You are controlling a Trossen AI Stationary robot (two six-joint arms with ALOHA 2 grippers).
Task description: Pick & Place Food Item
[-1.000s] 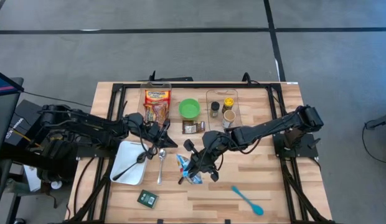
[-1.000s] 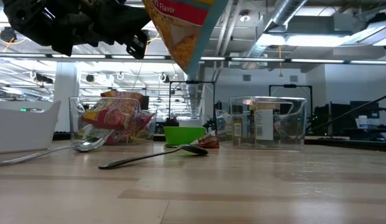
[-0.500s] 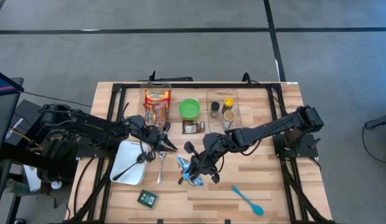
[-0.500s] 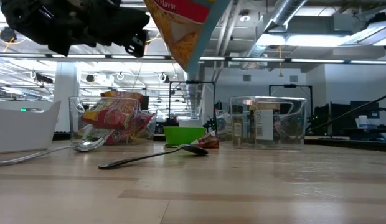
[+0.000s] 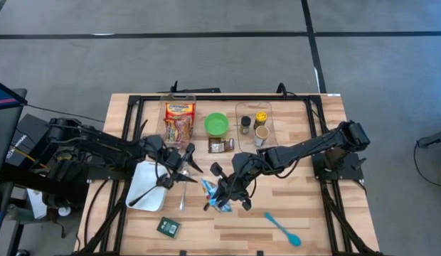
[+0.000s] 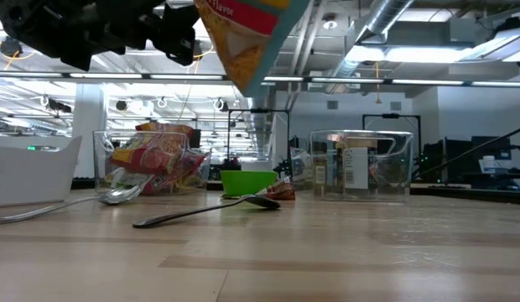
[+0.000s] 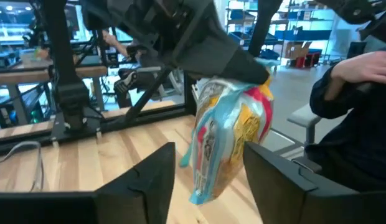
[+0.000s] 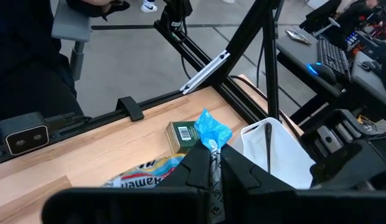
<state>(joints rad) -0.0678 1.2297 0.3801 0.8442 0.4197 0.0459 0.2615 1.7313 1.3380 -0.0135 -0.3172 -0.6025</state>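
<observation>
High view: right end effector (image 5: 224,193) sat mid-worktop (image 5: 320,220), clamped on the top seam of a blue snack bag (image 5: 215,196), bag hanging off the wood, so the food item was in the air, not placed anywhere yet. Left end effector (image 5: 183,162) hovered just beside the white tray (image 5: 140,186), fingers apart and empty, nothing between them; a black spoon (image 5: 151,189) lay in the tray and a metal spoon (image 5: 183,186) lay on the wood next to it. Back row: clear bin with red snack packs (image 5: 179,117), green bowl (image 5: 216,124), clear bin with spice jars (image 5: 254,122); teal spatula (image 5: 283,229) and a small green box (image 5: 168,227) near the front edge. Low view: the bag (image 6: 243,38) hung at the top, lower corner clear of the worktop; a dark arm (image 6: 92,29) beside it; metal spoon (image 6: 205,211) flat in front of the green bowl (image 6: 248,181). Left wrist view: looked straight at the bag (image 7: 230,140) hanging from the right end effector (image 7: 205,53), own fingers (image 7: 140,180) spread partway either side of it but well short of touching; a person's sleeve (image 7: 355,118) showed at the edge. Right wrist view: fingers (image 8: 202,168) pinched shut on the crimped seam (image 8: 210,134), white tray (image 8: 274,146) and green box (image 8: 183,134) beyond. Judged: seam grip lets the bag dangle free, likely for a handover or drop to the tray side.
</observation>
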